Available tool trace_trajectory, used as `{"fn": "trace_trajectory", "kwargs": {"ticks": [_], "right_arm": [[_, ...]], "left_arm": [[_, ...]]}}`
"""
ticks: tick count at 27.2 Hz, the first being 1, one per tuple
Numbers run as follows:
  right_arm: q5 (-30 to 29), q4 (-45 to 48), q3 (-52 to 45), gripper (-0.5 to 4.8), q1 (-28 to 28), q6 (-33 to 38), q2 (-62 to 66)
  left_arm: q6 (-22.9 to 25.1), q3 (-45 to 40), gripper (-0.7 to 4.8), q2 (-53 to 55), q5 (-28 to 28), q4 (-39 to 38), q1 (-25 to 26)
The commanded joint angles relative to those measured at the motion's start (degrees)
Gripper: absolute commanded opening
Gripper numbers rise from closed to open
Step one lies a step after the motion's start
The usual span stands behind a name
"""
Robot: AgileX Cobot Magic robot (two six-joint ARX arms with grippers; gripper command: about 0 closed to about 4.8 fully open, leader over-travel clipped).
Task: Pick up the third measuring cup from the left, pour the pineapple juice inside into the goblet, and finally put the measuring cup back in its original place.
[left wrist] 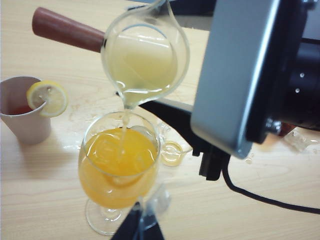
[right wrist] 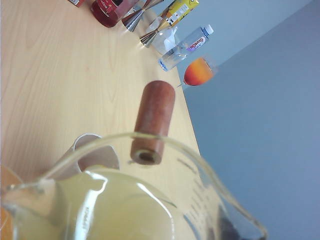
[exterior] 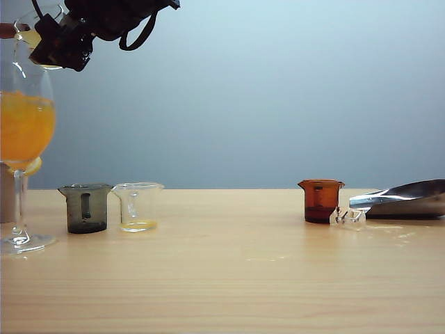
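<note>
The pouring step is judged to be under way. Nearest in the left wrist view, the left gripper (left wrist: 141, 226) is being held well above the desk, and whether its fingers are apart or together cannot be told, since only dark tips are showing. The goblet is standing upright at the far left of the desk (exterior: 229, 278), its bowl filled with orange drink. Directly above the bowl, the third measuring cup (left wrist: 145, 54) is being tipped by the right gripper (exterior: 61, 43), reached across to the left; its fingers appear clamped on the cup, though the contact itself is hidden. The cup's long axis is lying steeply tilted, its spout pointing down into the goblet's mouth, and a thin stream of pineapple juice (left wrist: 142, 62) is falling from spout to bowl. For the return, the gap between the handled clear cup (exterior: 138, 206) and the amber cup (exterior: 320, 200), well to the right, is judged the target.
</note>
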Motion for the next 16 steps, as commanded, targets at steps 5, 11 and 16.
{"fn": "trace_trajectory", "kwargs": {"ticks": [5,11,16], "right_arm": [[0.0,1.8,0.3,-0.06,0.2,-1.6,-0.4],[0.1,1.9,0.3,-0.06,0.2,-2.9,-0.4],[0.1,1.9,0.3,-0.06,0.2,-3.0,-0.4]], "left_arm": [[0.0,0.3,-0.06,-0.1,0.0,0.3,0.0],[0.0,0.3,-0.06,-0.1,-0.1,0.1,0.0],[0.0,0.3,-0.06,-0.1,-1.0,-1.2,0.0]]}}
